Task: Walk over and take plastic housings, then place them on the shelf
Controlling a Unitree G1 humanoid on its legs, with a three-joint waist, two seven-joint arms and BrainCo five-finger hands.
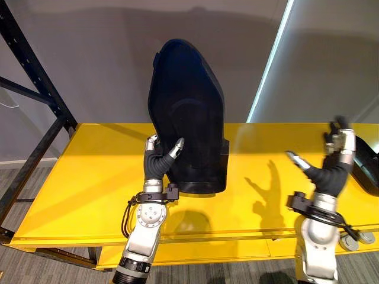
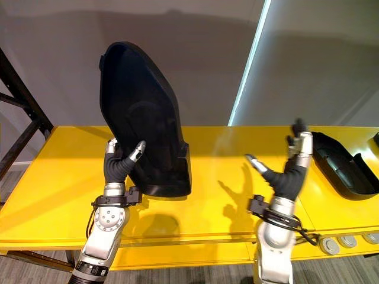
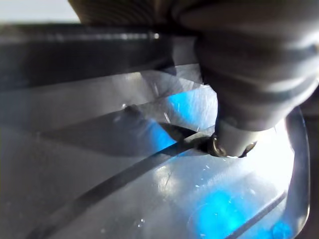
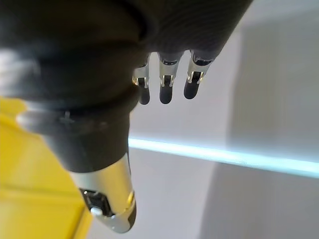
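- Plastic housing [image 1: 189, 106]: black, tall shell. Stands on end on yellow shelf [image 1: 89, 177], left of centre, base touching the board.
- Orientation: long axis near vertical, top leaning a little to robot's left. Narrow rounded end up, broad end down. Hollow side faces the robot, back toward grey wall [image 1: 106, 47].
- Left robot hand [image 1: 159, 163]: closed in a pinch on the housing's lower left edge, thumb [image 2: 138, 149] on the hollow face, other fingers round the rim. Left wrist view: thumb pressed on glossy plastic.
- Right robot hand [image 2: 289, 171]: raised above the shelf, well apart from the housing. Fingers straight and spread, holding nothing.
- Step in hand (judgement): setting the housing down on the shelf, prob. near release.
- To do it well: get the base fully flat before letting go. The piece is tall on a small footing, so tip risk is high. Bring the free hand to the opp. edge to steady it, ease the thumb off slowly, and pull away sideways w/o dragging the rim.
- 2nd housing [image 2: 346, 163]: lies flat at the right end of the shelf, hollow up.
- Black rack upright [image 1: 35, 77]: far left.
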